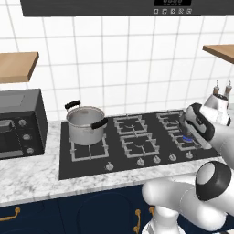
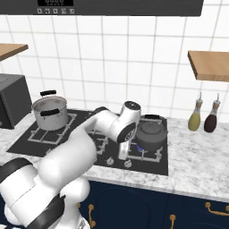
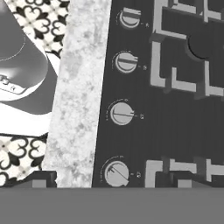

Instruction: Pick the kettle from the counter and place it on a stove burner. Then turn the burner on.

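The kettle (image 2: 150, 134) sits on the cooktop's (image 2: 27, 138) front-right burner, blue flame beneath; gripper (image 2: 123, 155) hangs beside it over the knobs (image 3: 121, 113), jaws spread; no legible lettering.

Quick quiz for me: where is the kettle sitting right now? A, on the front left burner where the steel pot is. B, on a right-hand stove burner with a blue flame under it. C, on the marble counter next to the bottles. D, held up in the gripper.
B: the kettle rests on the right-hand burner grate of the cooktop, a blue flame showing at its base.
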Controlling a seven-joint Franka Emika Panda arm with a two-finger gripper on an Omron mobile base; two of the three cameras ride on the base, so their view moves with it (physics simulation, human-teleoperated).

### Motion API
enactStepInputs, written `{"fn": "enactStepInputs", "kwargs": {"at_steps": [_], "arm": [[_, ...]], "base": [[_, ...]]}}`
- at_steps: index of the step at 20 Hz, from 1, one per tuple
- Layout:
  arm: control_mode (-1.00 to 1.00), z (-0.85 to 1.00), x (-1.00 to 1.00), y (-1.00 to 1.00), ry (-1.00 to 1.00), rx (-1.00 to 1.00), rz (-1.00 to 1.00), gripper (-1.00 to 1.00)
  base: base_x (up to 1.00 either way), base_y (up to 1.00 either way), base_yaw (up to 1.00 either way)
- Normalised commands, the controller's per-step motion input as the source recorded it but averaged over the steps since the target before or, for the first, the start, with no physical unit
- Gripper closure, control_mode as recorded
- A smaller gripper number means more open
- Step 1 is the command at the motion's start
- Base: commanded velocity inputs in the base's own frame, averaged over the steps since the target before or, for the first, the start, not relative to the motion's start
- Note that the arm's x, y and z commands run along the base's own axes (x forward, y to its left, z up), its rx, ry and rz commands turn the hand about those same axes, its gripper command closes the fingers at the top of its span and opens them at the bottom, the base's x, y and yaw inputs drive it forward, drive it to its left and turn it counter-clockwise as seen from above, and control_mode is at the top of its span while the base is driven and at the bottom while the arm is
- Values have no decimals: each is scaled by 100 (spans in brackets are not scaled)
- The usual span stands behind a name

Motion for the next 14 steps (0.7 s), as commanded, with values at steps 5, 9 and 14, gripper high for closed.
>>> {"fn": "enactStepInputs", "kwargs": {"at_steps": [5,9,14], "arm": [[-100,4,-21,4,-8,-7,0,-100],[-100,0,0,0,0,0,0,-100],[-100,0,-18,-45,-2,9,0,-100]], "base": [[0,0,0],[0,0,0],[0,0,0]]}}
